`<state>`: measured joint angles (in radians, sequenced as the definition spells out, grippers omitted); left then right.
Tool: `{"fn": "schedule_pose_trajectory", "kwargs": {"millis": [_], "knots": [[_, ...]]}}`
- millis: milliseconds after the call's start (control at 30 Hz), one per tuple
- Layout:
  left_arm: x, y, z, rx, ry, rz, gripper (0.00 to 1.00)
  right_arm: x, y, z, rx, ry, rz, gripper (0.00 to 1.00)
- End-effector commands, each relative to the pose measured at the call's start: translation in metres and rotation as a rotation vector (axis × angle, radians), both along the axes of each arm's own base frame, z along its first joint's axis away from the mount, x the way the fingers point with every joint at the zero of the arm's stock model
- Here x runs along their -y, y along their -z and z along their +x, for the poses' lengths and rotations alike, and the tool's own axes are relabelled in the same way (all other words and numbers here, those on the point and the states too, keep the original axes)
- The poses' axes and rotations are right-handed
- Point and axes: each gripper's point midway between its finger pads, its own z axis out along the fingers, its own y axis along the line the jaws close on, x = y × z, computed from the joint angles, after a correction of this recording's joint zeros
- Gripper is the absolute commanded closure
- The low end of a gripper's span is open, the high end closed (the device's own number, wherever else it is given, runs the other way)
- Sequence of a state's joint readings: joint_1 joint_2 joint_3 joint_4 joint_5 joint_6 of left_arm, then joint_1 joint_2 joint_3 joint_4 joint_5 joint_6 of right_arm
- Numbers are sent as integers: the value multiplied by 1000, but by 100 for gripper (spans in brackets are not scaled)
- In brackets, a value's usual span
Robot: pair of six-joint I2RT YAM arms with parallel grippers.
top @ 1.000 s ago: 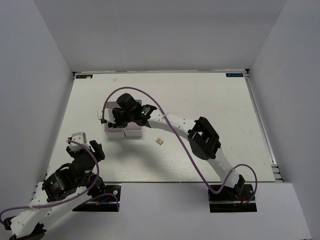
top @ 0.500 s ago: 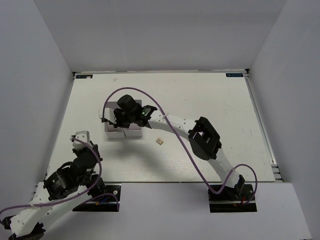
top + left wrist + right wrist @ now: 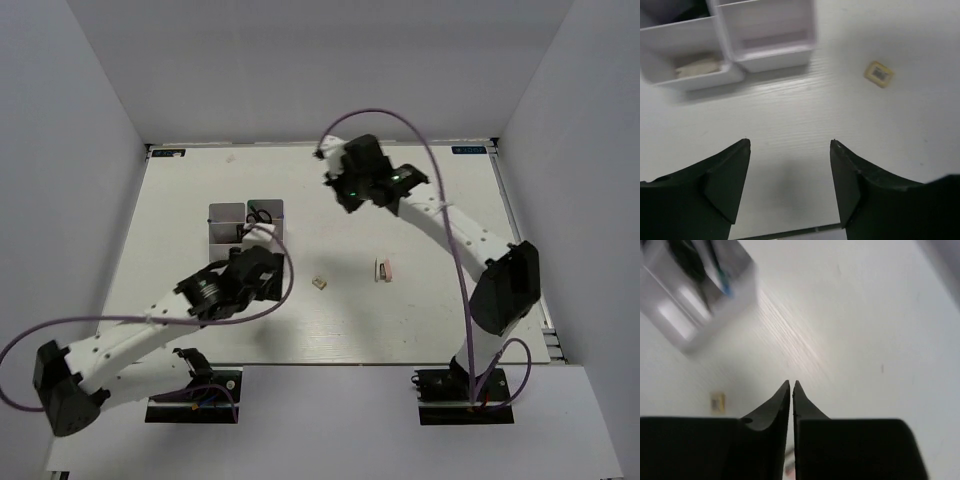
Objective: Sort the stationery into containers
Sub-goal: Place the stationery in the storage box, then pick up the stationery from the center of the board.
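The containers (image 3: 228, 212) stand left of the table's middle, their front bins partly hidden by my left arm. Black-handled scissors (image 3: 260, 214) lie in the back right bin. My left gripper (image 3: 262, 258) is open and empty just in front of the block; in the left wrist view (image 3: 790, 145) it hovers over bare table below the bins (image 3: 770, 52). A beige eraser (image 3: 319, 283) lies to its right (image 3: 879, 74). A pink eraser (image 3: 382, 269) lies farther right. My right gripper (image 3: 336, 192) is shut and empty (image 3: 791, 385), above the table behind and right of the bins.
One near bin holds a pale flat piece (image 3: 697, 67). In the right wrist view a blurred bin (image 3: 700, 285) with dark items shows at upper left, and the beige eraser (image 3: 716, 402) at lower left. White walls enclose the table on three sides.
My right arm has left the bins and swung to the back right. My left arm has stretched from the near left corner to just in front of the bins. The pink eraser now shows.
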<state>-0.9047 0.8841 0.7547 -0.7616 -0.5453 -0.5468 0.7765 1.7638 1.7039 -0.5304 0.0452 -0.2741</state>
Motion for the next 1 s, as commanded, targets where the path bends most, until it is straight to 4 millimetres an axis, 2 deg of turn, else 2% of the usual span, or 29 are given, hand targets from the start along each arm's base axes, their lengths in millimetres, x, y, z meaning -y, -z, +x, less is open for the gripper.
{"fn": "schedule_pose_trajectory", "kwargs": {"millis": [0,33,67,100,133,167,200,233,267,300,333,367,400,500,533,833,967], "knots": [[64,-12,5,-72,195,-109,23,95,63,-17,-438,262,27,100],[78,2,6,-136,240,-77,23,111,91,-37,-550,295,16,100],[86,2,10,-139,252,-82,26,125,76,-37,-536,324,77,95],[90,4,12,-151,244,-85,41,126,76,-46,-586,293,129,79],[93,8,13,-171,236,-82,53,139,84,-59,-614,308,136,64],[105,14,20,-213,179,-94,65,140,87,-69,-629,309,180,45],[102,23,18,-257,153,-63,79,146,95,-83,-650,318,189,37],[104,42,19,-308,120,-22,79,152,97,-84,-656,335,214,32],[116,31,25,-308,54,-86,79,157,107,-91,-647,341,226,23],[117,42,26,-339,21,-65,70,164,102,-90,-614,349,251,23],[125,43,29,-366,-51,-103,64,169,102,-91,-588,358,255,25],[129,45,31,-376,-76,-118,62,171,103,-90,-587,367,256,28],[135,50,34,-390,-96,-128,58,176,97,-90,-564,373,267,31],[148,64,38,-421,-187,-188,47,184,88,-88,-547,393,308,32],[150,70,39,-431,-232,-209,40,187,88,-87,-548,402,320,32],[165,94,60,-438,-360,-266,36,198,76,-86,-534,415,390,32],[163,103,67,-432,-409,-248,36,199,74,-87,-535,412,409,32]]}}
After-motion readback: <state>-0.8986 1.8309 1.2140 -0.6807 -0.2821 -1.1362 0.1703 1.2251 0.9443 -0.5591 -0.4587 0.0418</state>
